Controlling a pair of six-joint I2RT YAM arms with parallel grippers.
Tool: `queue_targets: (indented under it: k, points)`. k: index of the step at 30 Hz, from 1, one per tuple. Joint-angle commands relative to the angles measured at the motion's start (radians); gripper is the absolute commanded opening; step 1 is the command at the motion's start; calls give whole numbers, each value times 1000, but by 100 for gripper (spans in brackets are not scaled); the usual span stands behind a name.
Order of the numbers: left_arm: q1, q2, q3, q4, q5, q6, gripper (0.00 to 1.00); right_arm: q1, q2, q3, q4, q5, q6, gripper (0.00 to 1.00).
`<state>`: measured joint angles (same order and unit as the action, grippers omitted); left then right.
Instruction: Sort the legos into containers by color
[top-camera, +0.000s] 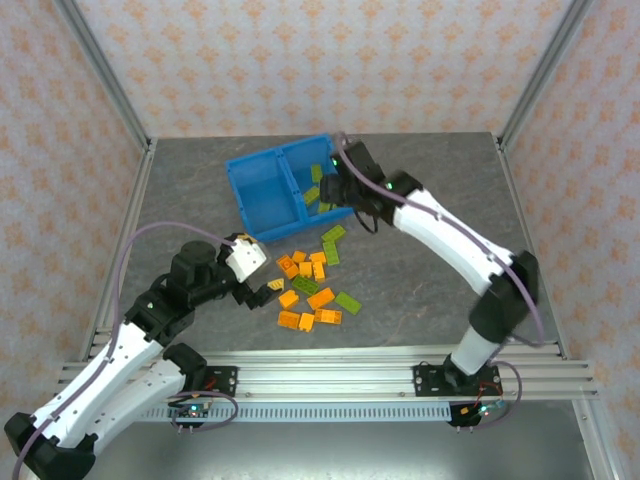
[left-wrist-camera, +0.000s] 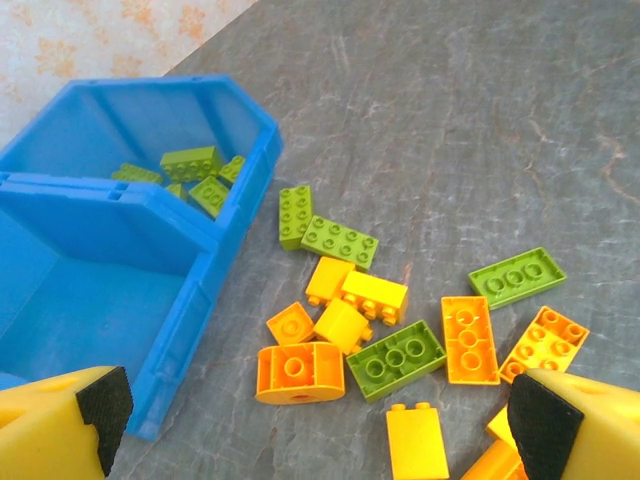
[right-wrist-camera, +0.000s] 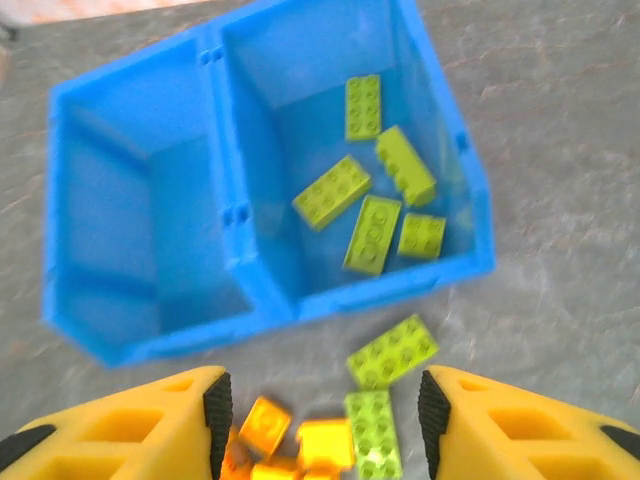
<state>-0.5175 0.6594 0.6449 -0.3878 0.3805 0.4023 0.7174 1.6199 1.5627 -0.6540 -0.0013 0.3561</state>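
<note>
- The blue bin sits askew toward the far middle of the grey table. Its dividing wall splits it into two compartments.
- We count five lime green legos lying flat in the compartment on the right arm's side.
- The loose legos, orange and green mixed, lie clustered on the table just on the near side of the bin, several touching.
- Our right gripper hangs above the bin's near wall, fingers parted with nothing between them.
- Our left gripper is spread wide and empty, high beside the cluster, with the bin's outer wall on its left.
- An aluminium rail at the near edge carries both arm bases.
</note>
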Motion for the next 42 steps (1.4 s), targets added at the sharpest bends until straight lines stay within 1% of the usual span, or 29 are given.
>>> queue_targets:
  k: [1, 2, 4, 6, 8, 10, 13, 15, 18, 21, 25, 28, 30, 35, 37, 42]
  points:
    - [-6, 19, -9, 55, -76, -18, 100, 42, -104, -214, 73, -19, 86, 57]
    - [-6, 34, -4, 70, -116, -69, 100, 52, -152, -280, 99, -28, 109, 60]
    - [-6, 91, 44, 52, -201, -232, 100, 70, -252, -397, 165, -39, 136, 67]
    - [-7, 190, 164, -77, -290, -470, 100, 74, -357, -500, 207, -30, 176, 79]
    - [-8, 288, 248, -175, -298, -642, 97, 74, -429, -568, 218, -1, 211, 89]
    - [-9, 366, 269, -198, -289, -793, 92, 74, -515, -611, 219, 18, 226, 96]
    - [-9, 424, 240, -158, -340, -1034, 86, 74, -584, -631, 218, 16, 204, 99]
    - [-10, 461, 227, -138, -360, -1177, 82, 76, -608, -637, 231, -31, 149, 99]
    - [-10, 524, 237, -175, -382, -1373, 80, 83, -630, -666, 273, -134, 72, 99]
    - [-9, 588, 244, -200, -371, -1516, 79, 90, -635, -685, 283, -182, 38, 99]
    - [-10, 686, 247, -119, -277, -1575, 79, 91, -641, -707, 289, -185, 32, 99]
    - [-10, 773, 281, -144, -240, -1597, 78, 91, -641, -715, 279, -152, 31, 99]
    - [-10, 822, 294, -108, -203, -1588, 78, 91, -643, -720, 270, -148, 27, 99]
    - [-11, 928, 353, -125, -197, -1556, 76, 91, -663, -740, 266, -140, 32, 99]
    - [-10, 946, 352, -122, -198, -1552, 73, 91, -672, -744, 259, -130, 36, 99]
    - [-10, 981, 327, -113, -193, -1559, 59, 91, -681, -744, 251, -121, 43, 99]
